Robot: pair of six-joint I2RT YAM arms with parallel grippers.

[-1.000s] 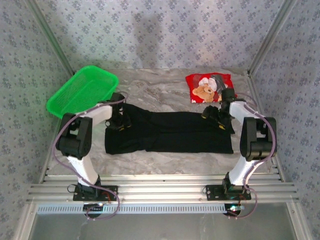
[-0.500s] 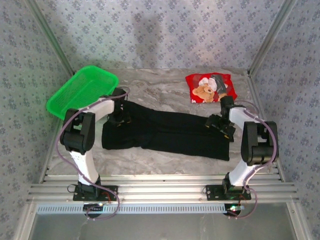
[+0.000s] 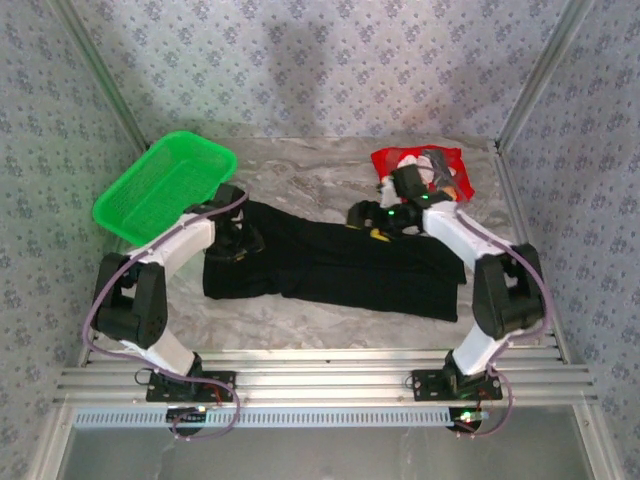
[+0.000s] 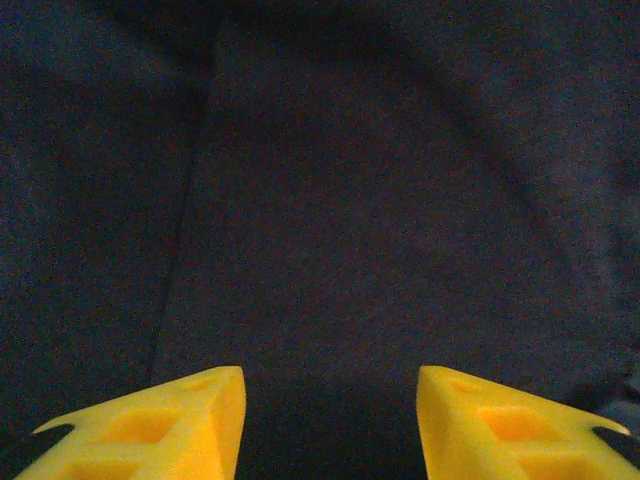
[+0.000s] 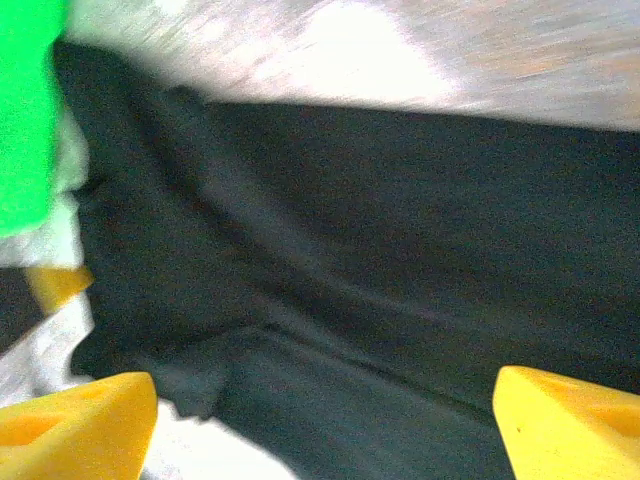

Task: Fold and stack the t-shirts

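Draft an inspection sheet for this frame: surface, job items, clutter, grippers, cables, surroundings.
Surface: marbled table top, bare at the far side.
Job's things: black t-shirt lies as a long band across the middle, wrinkled. The red packet with bear print lies flat at the far right, partly hidden by the right arm.
Clutter: green mesh basket at the far left corner.
Grippers: left gripper open over black cloth. The right gripper is open wide at the shirt's far edge; that view is blurred, so contact cannot be told.
Cables: purple cables loop along both arms.
Surroundings: patterned walls, aluminium rails at the near edge.
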